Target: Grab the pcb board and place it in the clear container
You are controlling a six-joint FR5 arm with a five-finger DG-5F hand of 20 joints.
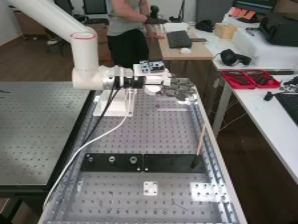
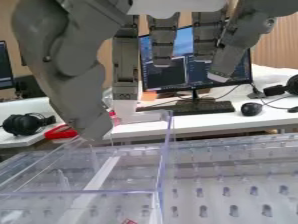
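Note:
At the bench's far end in the high view, the dark grey hand [image 1: 178,90] extends right from the white arm, above the perforated surface. Its fingers are open and fairly straight. In the wrist view the thumb and fingers of the hand [image 2: 66,75] hang down with nothing held between them. Below them stands the clear container [image 2: 163,150], with transparent walls and a divider; one light fingertip is close to its rim, but whether they touch I cannot tell. A small red-and-white piece [image 2: 128,221] shows through the container; I cannot tell what it is.
A black plate [image 1: 112,161] with round fittings lies across the bench, a thin upright stick [image 1: 201,140] at its right end. Red trays [image 1: 249,79] stand on the white side table. A monitor [image 2: 193,60] and keyboard [image 2: 189,107] are beyond the bench.

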